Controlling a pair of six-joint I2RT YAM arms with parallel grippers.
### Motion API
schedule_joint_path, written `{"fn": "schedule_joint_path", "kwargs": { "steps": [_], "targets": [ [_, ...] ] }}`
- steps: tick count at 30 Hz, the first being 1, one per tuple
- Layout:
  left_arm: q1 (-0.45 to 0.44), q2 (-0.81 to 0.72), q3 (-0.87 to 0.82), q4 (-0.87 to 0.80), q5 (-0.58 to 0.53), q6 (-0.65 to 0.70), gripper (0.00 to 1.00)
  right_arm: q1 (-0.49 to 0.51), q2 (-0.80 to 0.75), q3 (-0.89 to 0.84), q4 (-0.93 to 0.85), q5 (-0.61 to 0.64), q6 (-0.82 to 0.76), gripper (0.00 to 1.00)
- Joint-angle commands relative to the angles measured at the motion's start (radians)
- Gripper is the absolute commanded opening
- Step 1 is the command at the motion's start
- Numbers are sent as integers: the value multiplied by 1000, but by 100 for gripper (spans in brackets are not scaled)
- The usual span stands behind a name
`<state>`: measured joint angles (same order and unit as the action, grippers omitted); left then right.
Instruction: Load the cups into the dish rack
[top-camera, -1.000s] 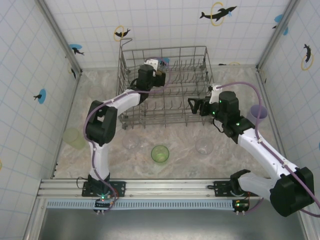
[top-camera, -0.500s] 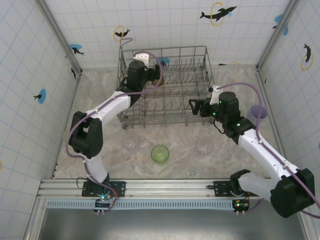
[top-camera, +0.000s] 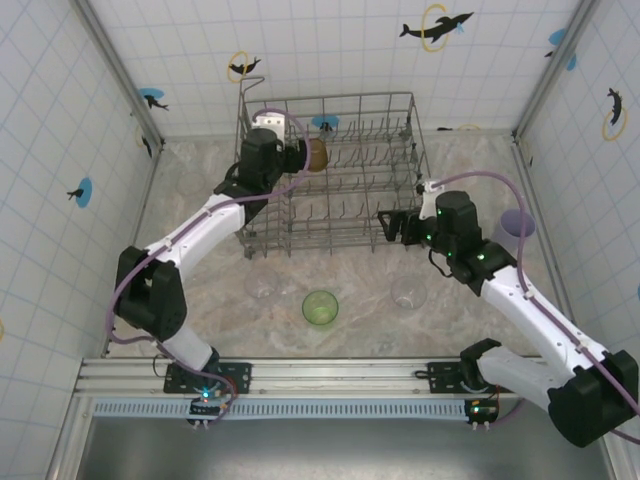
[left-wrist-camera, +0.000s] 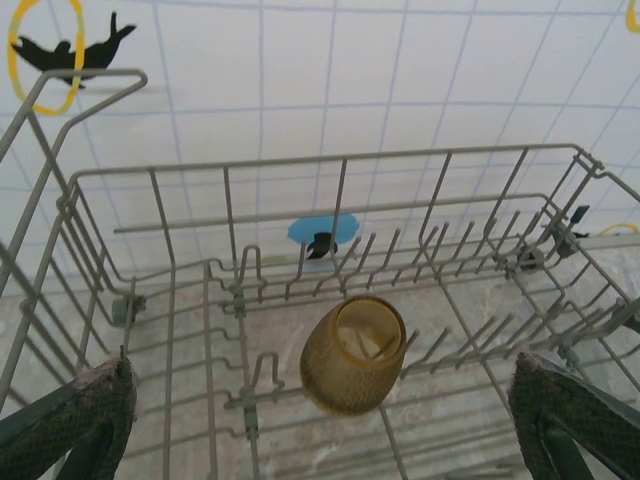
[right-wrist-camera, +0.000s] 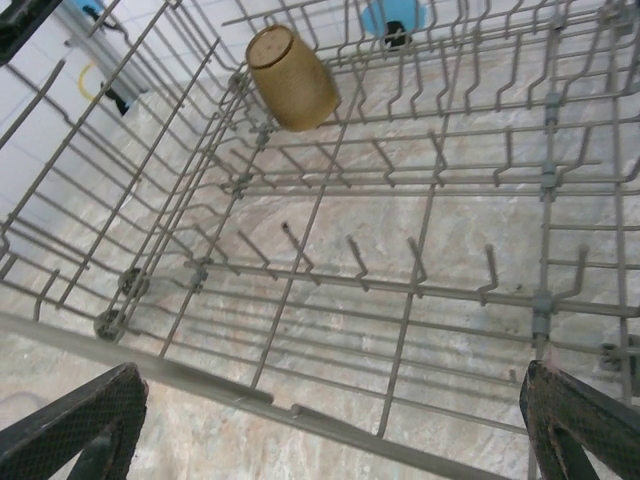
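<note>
The grey wire dish rack (top-camera: 400, 110) stands at the back of the table. An amber-brown cup (top-camera: 318, 154) lies tilted on the tines in its back left part, mouth facing away in the left wrist view (left-wrist-camera: 352, 356). My left gripper (top-camera: 299, 156) is open just left of that cup; it (left-wrist-camera: 320, 375) holds nothing, one finger low at each side of that view. My right gripper (top-camera: 386, 219) is open at the rack's front right corner and holds nothing (right-wrist-camera: 330, 405). The right wrist view shows the amber cup (right-wrist-camera: 292, 64) far off. On the table sit a pale green cup (top-camera: 320, 306), two clear cups (top-camera: 262, 285) (top-camera: 408, 291) and a lilac cup (top-camera: 517, 228).
The rack's handle (top-camera: 249, 84) rises at its back left corner. Tiled walls enclose the table on three sides. Upright tines (right-wrist-camera: 415, 262) fill the rack floor. The mounting rail (top-camera: 330, 375) runs along the near edge.
My left gripper has drawn back to the left, leaving the amber cup resting on the tines. The left elbow swung out leftward. The right arm shifted only slightly.
</note>
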<state>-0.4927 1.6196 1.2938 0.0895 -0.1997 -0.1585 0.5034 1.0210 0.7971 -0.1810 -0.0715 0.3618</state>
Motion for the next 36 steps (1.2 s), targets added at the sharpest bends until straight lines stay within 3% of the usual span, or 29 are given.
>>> {"fn": "schedule_joint_path", "kwargs": {
  "steps": [1,7,13,19,36],
  "targets": [
    [-1,-67,-23,-71,-9,-27,98,52,-16,19,-20,8,-5,99],
    [-1,-143,-71,-105,7,-54,98,225,10,40,-44,49,-25,99],
    [0,-165,-55,-178,-56,-15,98,392,97,101,-158,126,-57,99],
    [-1,-191,-88,-182,-46,-19,98,486,169,100,-194,151,-38,99],
    [0,-203,-107,-191,-36,-32,98,573,299,36,-152,174,28,83]
  ]
}}
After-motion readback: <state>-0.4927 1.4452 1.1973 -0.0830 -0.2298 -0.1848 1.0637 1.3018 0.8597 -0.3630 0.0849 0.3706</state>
